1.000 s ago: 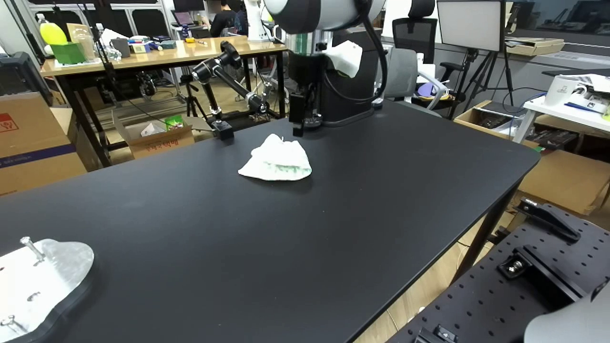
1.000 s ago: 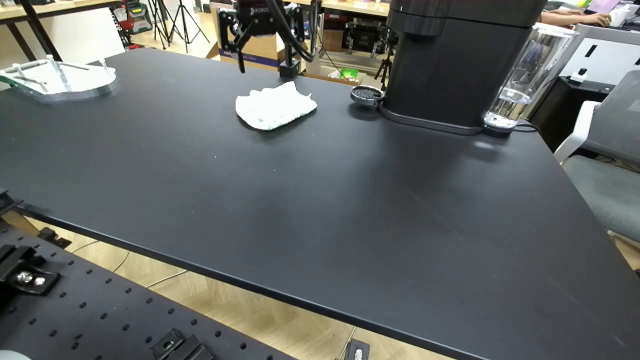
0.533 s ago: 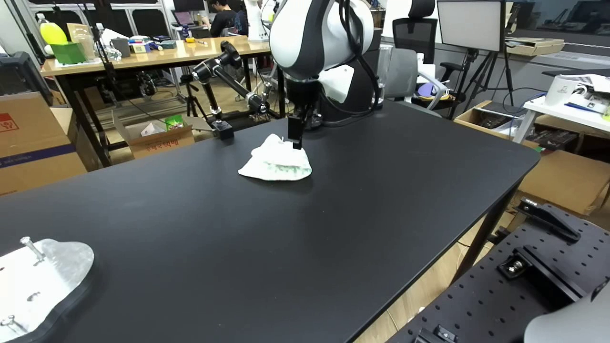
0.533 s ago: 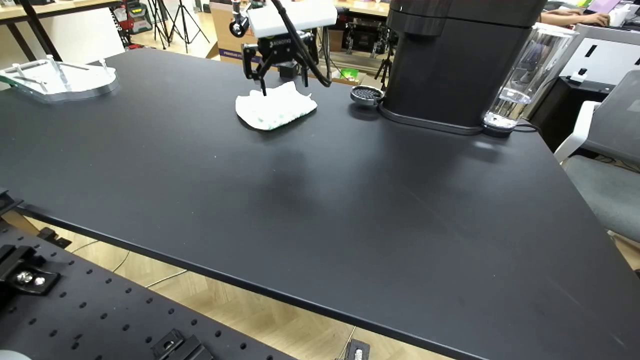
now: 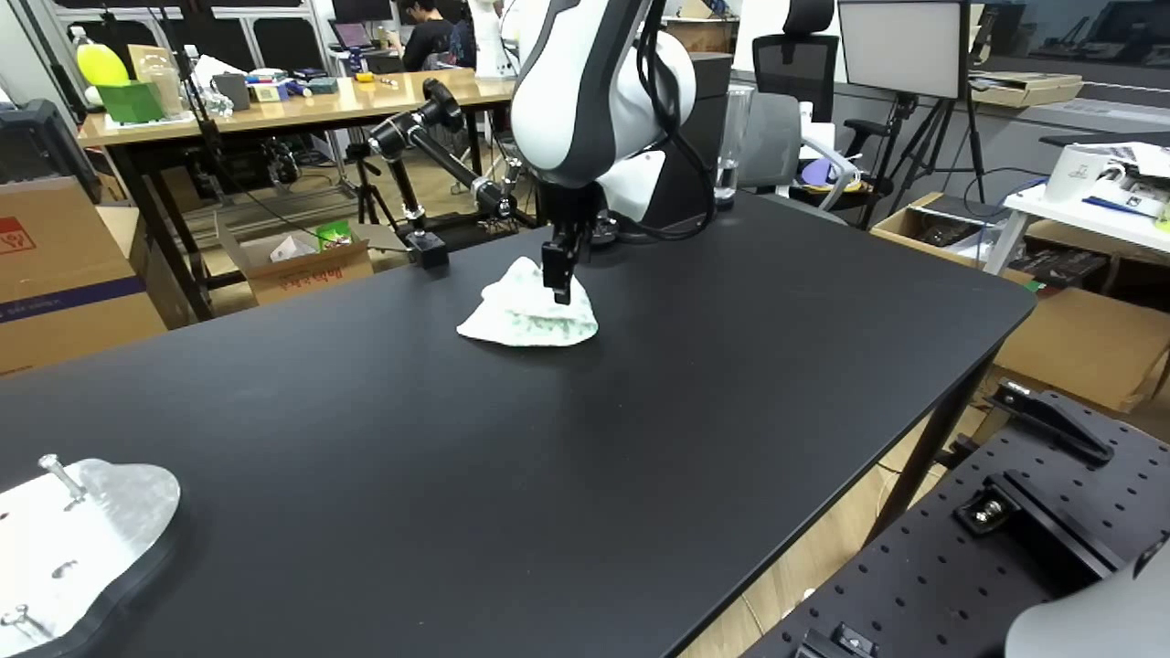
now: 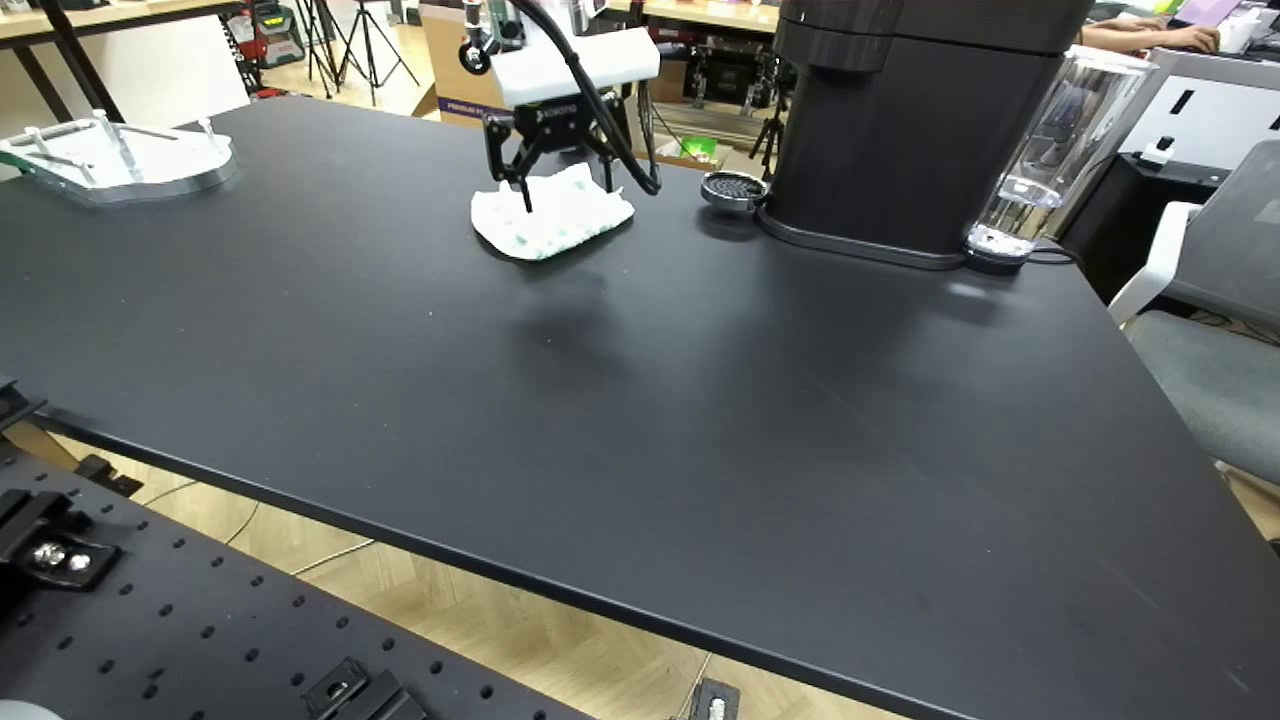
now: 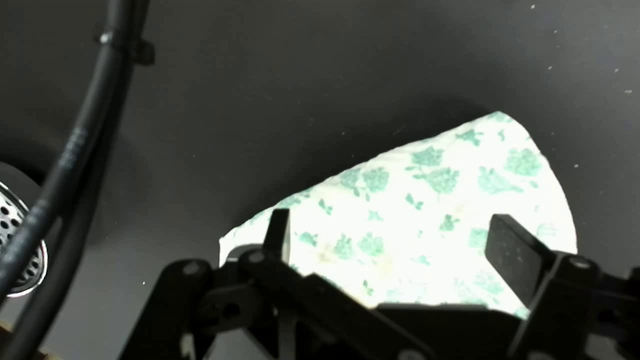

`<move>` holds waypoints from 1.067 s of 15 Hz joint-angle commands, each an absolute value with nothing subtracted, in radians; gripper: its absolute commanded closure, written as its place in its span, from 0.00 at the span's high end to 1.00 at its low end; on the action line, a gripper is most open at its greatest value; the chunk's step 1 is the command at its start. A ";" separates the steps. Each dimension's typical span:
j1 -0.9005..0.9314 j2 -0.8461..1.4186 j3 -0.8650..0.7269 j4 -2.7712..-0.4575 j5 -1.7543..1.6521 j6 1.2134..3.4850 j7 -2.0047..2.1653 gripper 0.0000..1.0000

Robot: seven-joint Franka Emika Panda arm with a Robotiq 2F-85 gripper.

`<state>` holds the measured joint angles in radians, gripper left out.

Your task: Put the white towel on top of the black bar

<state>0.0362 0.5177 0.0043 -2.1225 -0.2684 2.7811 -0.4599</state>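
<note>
Step in hand (judged): grasping the white towel point(image 5: 523, 317) before transfer. The towel lies crumpled on the desk point(image 5: 548, 475), just left of centre of the frame in an exterior view, its upper part raised into a peak. Lower the gripper point(image 7: 393, 235) straight down until its fingers point(image 7: 515, 255) sit low against the fabric; do not press hard into the desk. Close slowly, so that the fabric gathers into a fold between the fingers rather than slipping out beneath them. Lift vertically and verify that the towel rises before any sideways travel. Confirm the destination first: the black bar cannot be identified with certainty.

Gripper condition: fingers spread wide, nothing held. In the wrist view, the finger at the left of the frame overlaps the narrow left end of the towel; the finger at the right stands over its broad right part. Whether either fingertip touches the fabric cannot be told; treat contact as unconfirmed.
</note>
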 commanded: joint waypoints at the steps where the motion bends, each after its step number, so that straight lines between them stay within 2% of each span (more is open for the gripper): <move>1: 0.036 0.546 0.012 -2.083 -0.286 2.733 -0.415 1.00; 7: 0.010 0.577 0.053 -2.059 -0.255 2.662 -0.444 1.00; 8: 0.006 0.581 0.059 -2.056 -0.249 2.657 -0.444 0.75; 9: 0.003 0.584 0.063 -2.053 -0.245 2.651 -0.445 0.75; 10: 0.000 0.586 0.068 -2.050 -0.242 2.649 -0.446 0.69; 16: -0.015 0.581 0.083 -2.052 -0.228 2.645 -0.448 0.24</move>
<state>0.0036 0.5780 0.0647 -2.0751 -0.2399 2.6702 -0.4554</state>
